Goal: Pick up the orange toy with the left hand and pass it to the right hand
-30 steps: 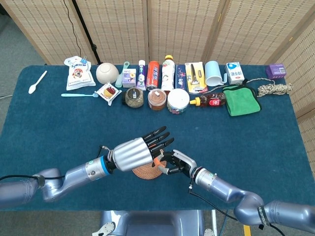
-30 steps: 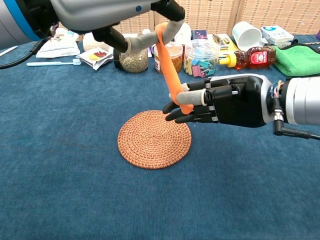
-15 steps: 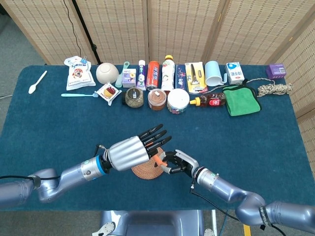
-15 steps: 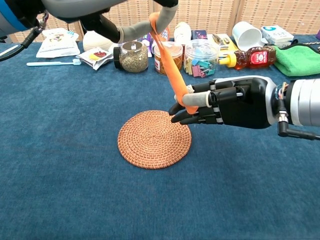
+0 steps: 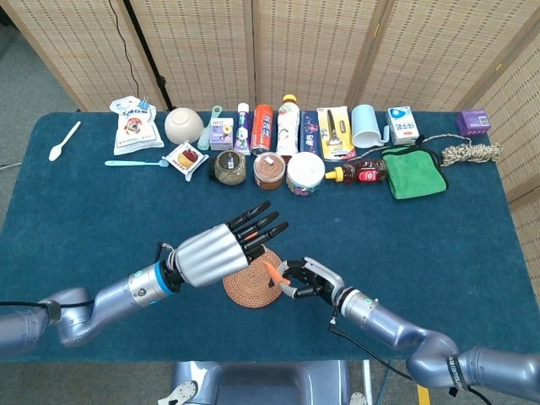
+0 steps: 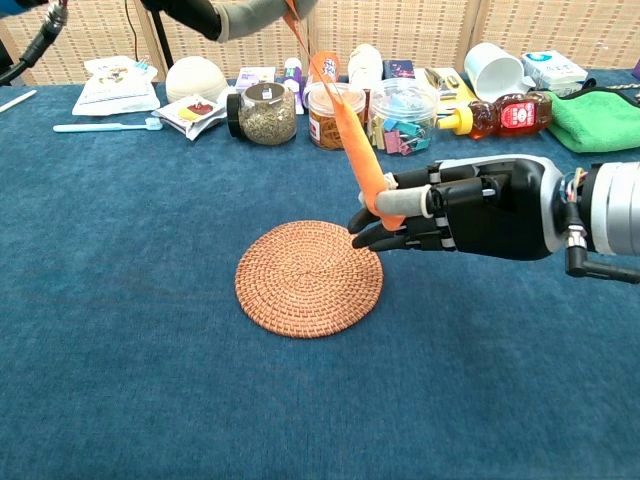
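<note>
The orange toy [image 6: 355,140] is a long carrot shape slanting up to the left above the woven round mat [image 6: 300,285]. My right hand [image 6: 470,205] grips its lower end, fingers wrapped around it just right of the mat. My left hand [image 6: 230,12] is at the top edge of the chest view, and a finger and the thumb still meet the toy's upper tip. In the head view my left hand [image 5: 224,249] hovers over the mat [image 5: 245,291] with its other fingers spread. Only a small piece of the toy [image 5: 274,272] shows beside my right hand [image 5: 312,278].
Along the table's far side stands a row of things: a seed jar [image 6: 267,112], a clip tub [image 6: 401,115], a syrup bottle [image 6: 505,113], a white mug [image 6: 493,68], a green cloth [image 5: 413,173] and a bowl [image 5: 183,125]. A white spoon [image 5: 63,141] lies far left.
My left hand has risen and drawn back to the left, tilting the toy's top that way. My right hand has kept its grip on the lower end and shifted slightly right.
</note>
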`<state>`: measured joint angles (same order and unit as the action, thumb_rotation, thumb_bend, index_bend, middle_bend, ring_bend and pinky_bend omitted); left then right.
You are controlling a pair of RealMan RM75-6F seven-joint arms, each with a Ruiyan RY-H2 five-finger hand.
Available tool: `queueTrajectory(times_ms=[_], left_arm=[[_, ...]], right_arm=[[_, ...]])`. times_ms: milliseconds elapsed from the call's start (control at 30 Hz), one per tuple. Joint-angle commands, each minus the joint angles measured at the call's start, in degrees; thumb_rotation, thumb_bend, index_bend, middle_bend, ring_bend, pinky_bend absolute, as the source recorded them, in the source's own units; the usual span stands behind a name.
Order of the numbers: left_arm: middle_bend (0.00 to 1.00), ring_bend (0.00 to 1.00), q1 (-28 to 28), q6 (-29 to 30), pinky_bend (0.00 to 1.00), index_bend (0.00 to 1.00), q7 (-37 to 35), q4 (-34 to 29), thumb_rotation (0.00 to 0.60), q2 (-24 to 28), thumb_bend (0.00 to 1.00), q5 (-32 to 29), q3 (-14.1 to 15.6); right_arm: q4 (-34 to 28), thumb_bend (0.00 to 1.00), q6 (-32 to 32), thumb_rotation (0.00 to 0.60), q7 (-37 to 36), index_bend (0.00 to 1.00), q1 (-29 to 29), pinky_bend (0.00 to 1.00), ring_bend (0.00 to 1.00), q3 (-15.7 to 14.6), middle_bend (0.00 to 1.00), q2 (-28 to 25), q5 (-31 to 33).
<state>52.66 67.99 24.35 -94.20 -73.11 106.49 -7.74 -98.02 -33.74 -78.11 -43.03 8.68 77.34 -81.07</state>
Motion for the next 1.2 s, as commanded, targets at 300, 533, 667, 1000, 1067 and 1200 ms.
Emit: queueTrajectory(times_ms=[300, 533, 667, 1000, 1067, 1200], left_arm=[[0.14, 0.09, -1.5, 2.2, 0.03, 0.67, -1.2, -0.2, 0.600, 2.3, 0.50, -2.8, -2.5], [0.14, 0.09, -3.0, 3.4, 0.03, 0.67, -2.3, 0.3, 0.600, 4.5, 0.50, -5.3, -3.8], [0.14, 0.09, -3.4, 3.3, 0.03, 0.67, -2.6, 1.1, 0.600, 5.1, 0.50, -6.0, -3.7], [0.14, 0.09, -4.9, 3.9, 0.03, 0.67, -4.0, 4.3, 0.600, 6.1, 0.50, -7.5, -3.6], [0.14, 0.09, -5.2, 3.8, 0.03, 0.67, -4.4, 5.0, 0.600, 6.3, 0.50, -7.9, -3.4], [0.14, 0.09, -5.6, 3.8, 0.03, 0.67, -5.0, 6.3, 0.600, 6.3, 0.50, -8.2, -3.1]], right_arm=[[0.3, 0.82, -0.5, 0.600, -0.7, 0.76, 0.6, 0.06, 0.32, -0.5, 0.45, -0.7, -0.6], [0.4, 0.82, -0.8, 0.600, -1.6, 0.76, 1.0, 0.06, 0.32, -1.1, 0.45, -1.2, -1.4], [0.5, 0.82, -1.1, 0.600, -1.8, 0.76, 1.1, 0.06, 0.32, -1.5, 0.45, -1.3, -1.8], [1.1, 0.82, -1.7, 0.600, -3.0, 0.76, 1.4, 0.06, 0.32, -2.1, 0.45, -1.6, -2.1], [1.2, 0.82, -1.9, 0.600, -3.1, 0.76, 1.5, 0.06, 0.32, -2.1, 0.45, -1.6, -2.2], [1.4, 0.82, -2.1, 0.600, -3.6, 0.76, 1.5, 0.06, 0.32, -2.4, 0.45, -1.7, -2.5]])
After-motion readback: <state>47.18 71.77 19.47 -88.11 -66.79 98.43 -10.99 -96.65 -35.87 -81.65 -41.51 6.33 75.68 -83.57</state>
